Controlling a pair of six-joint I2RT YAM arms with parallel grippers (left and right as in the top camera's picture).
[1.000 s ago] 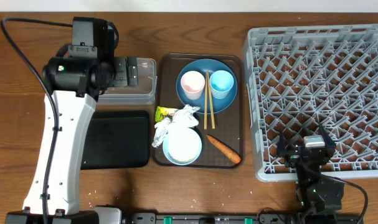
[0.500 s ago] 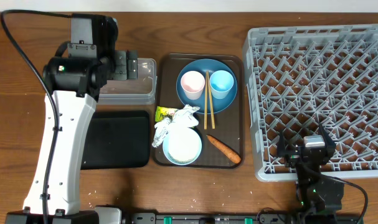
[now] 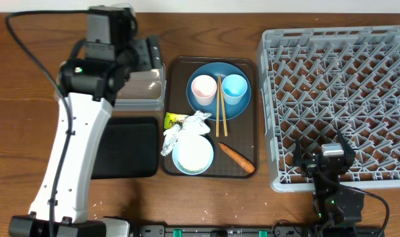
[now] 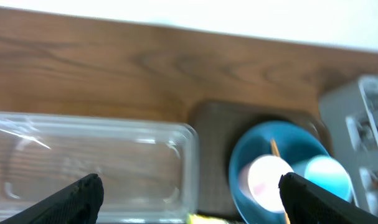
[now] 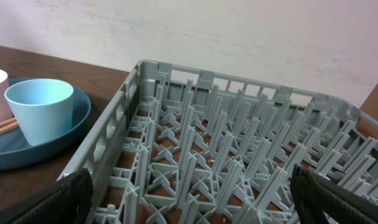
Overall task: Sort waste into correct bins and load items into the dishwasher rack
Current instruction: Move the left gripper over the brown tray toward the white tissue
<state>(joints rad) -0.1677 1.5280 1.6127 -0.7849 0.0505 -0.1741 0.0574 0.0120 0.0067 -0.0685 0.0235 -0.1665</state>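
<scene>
still nothing in the rack [image 3: 264,112] at the table's right edge. for the left gripper [image 3: 151,52], a fresh swing from over the middle of the tub [image 3: 161,85] to its far right corner, jaws wide apart, empty. no move for the right gripper [image 3: 323,155], spread open at the rack's near edge. on the tray [image 3: 242,135], all untouched: plate [image 3: 203,110] at the far end, bowl [image 3: 192,155], paper [image 3: 186,125] and carrot [image 3: 236,157] nearer. probably the start of a reach for waste; sorting not begun.

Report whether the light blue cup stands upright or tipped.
Upright: the light blue cup stands on the blue plate, its open mouth facing up.
</scene>
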